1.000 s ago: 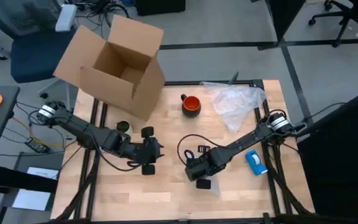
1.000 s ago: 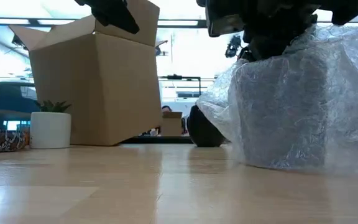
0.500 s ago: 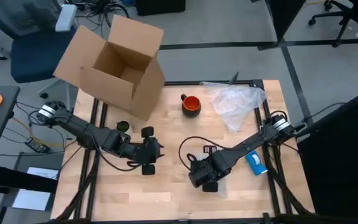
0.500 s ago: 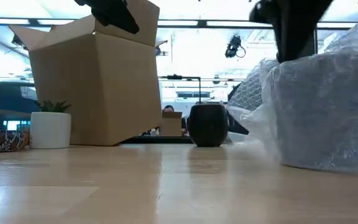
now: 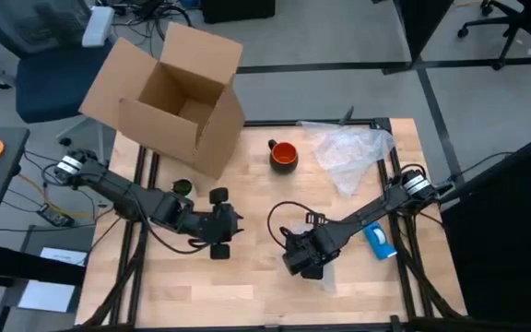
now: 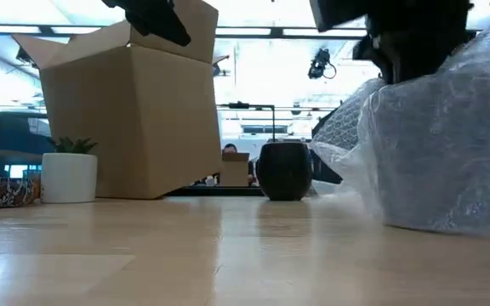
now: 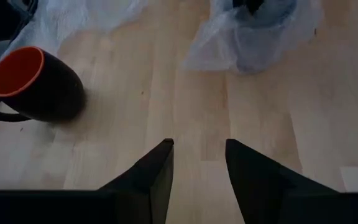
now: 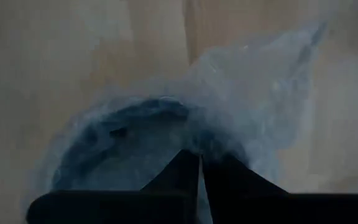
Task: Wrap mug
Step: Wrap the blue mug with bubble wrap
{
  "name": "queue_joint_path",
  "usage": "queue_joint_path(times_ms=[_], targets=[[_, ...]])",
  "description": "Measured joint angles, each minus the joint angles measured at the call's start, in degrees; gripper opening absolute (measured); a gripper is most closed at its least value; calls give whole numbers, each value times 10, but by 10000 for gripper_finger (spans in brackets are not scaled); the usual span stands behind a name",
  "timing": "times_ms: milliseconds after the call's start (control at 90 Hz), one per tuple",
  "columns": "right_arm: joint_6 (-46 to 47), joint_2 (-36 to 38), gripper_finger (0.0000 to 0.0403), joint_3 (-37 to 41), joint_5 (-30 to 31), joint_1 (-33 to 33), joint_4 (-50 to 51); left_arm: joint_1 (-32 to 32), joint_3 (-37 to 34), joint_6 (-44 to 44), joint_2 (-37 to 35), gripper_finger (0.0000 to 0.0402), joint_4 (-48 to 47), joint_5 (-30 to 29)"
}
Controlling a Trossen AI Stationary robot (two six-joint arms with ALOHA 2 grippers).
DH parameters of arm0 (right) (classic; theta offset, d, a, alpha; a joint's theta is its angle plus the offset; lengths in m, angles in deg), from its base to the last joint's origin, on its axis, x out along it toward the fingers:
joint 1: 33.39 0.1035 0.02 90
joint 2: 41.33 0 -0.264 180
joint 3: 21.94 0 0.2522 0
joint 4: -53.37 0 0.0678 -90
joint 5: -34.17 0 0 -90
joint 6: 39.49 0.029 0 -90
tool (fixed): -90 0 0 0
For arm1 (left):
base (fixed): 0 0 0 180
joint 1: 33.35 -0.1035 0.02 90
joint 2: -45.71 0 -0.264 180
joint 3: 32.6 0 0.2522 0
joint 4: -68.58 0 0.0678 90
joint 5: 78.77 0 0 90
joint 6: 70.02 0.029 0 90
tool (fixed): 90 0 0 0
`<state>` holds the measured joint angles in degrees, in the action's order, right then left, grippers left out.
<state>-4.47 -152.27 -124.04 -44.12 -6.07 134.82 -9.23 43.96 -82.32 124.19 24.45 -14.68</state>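
Small round black mug with orange-red inside and dark side handle stands upright near far edge of wooden table [image 5: 247, 198], beside crumpled clear plastic sheet [image 5: 350, 152] toward far right corner. Right gripper [image 8: 200, 163] near front edge, fingers nearly closed, pinching bubble-wrapped bundle [image 6: 445, 144]. Left gripper [image 7: 197, 152] waits over table's left part, fingers parted, holding nothing.

The mug [image 5: 284, 154] stands between the cardboard box [image 5: 169, 100] and the bubble wrap [image 5: 350, 153].
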Motion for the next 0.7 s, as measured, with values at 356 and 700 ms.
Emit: queue_joint_path(times_ms=[356,700], targets=[[-21,3,0,69,-45,-14,-110,0,0,0,0,129,-4,0],[-107,0,0,70,-46,-54,-183,0,2,-3,-2,129,-79,0]])
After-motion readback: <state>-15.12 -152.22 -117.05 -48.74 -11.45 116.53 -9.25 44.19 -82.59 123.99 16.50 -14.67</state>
